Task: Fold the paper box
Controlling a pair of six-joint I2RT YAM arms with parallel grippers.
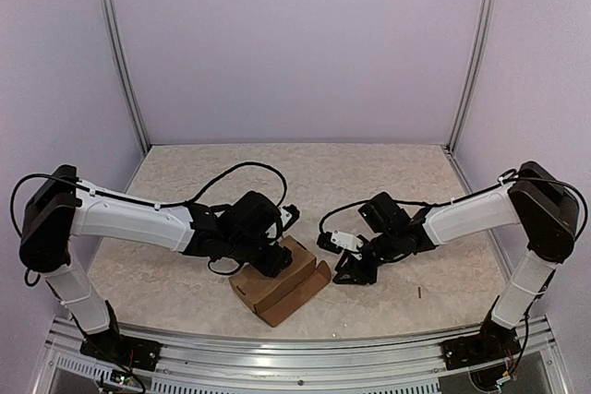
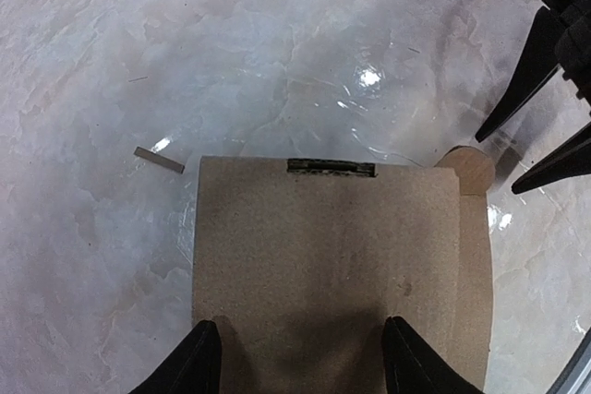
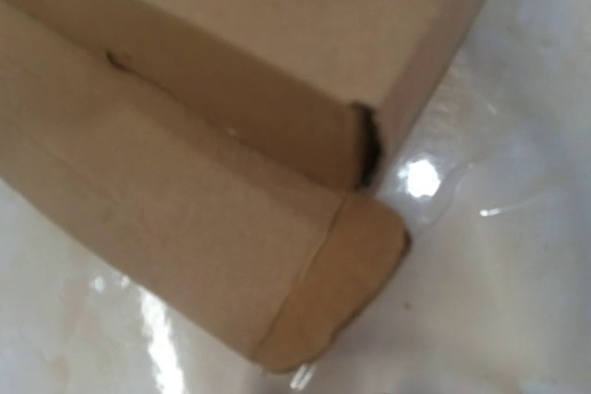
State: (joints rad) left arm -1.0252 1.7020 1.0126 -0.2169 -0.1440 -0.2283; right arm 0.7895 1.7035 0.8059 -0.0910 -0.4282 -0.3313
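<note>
Near the middle of the counter's (image 1: 369, 182) near edge, the paper box (image 1: 277, 294) looks mostly folded, one rounded tab (image 3: 342, 292) not yet tucked, with the left pincer (image 2: 301, 322) spread over its top and the right pincer (image 2: 498, 163) half-spread, empty, beside it.

Top external view: taken from above and behind the arm bases, faced forward and down. The whole table (image 1: 388, 182) is covered out to its far edge and both far corners, from a distance.

Left wrist view: pointed steeply down, close, onto the flat top of the paper box (image 2: 323, 265). The left gripper's fingers (image 2: 199, 362) are seen at the lower border, and the right gripper (image 2: 499, 163) is caught at the upper right.

Right wrist view: held very near and blurred, on one box corner.

The box, by the table's near edge, is shared by all three views.
</note>
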